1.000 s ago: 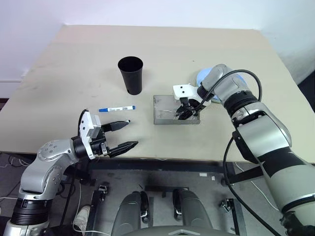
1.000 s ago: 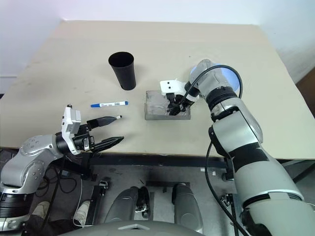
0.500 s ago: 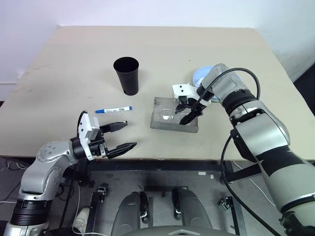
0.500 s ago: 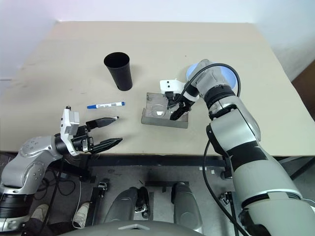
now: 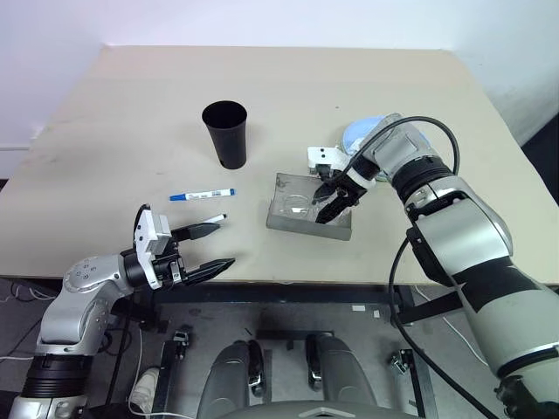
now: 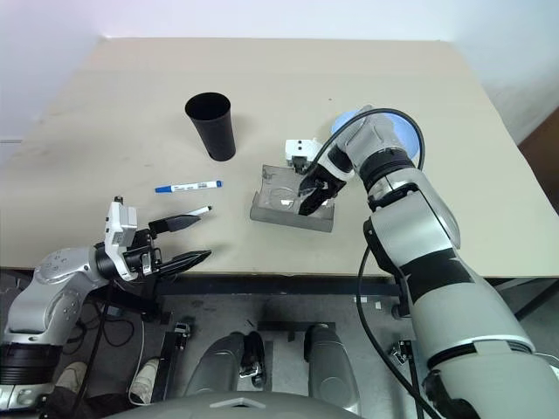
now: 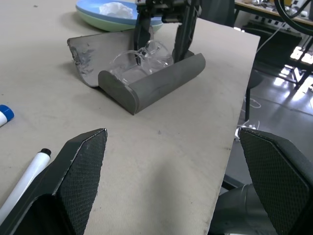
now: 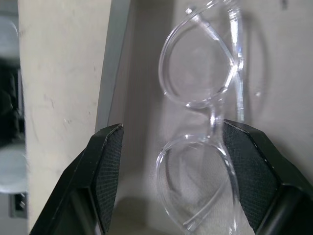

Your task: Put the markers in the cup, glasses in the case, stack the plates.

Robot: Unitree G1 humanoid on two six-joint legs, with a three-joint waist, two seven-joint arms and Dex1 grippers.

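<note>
While spread wide near the table's (image 5: 105,113) front edge, left gripper (image 5: 205,249) holds nothing. Just beyond, 2 markers (image 5: 203,194) lying sideways, caps left. Further right, glasses (image 8: 205,122) lengthwise in the open case (image 5: 307,209), between the right gripper's (image 5: 327,202) parted fingers. Behind, plates (image 5: 360,133) half hidden.

1. Head pair: looking down and forward over the whole worktop (image 5: 367,105) from above, same scene twice, slightly offset.
2. Left wrist: low, near level, skimming across toward the case (image 7: 146,88).
3. Right wrist: pointing steeply down, super close on the glasses (image 8: 205,122) inside that same case.
</note>
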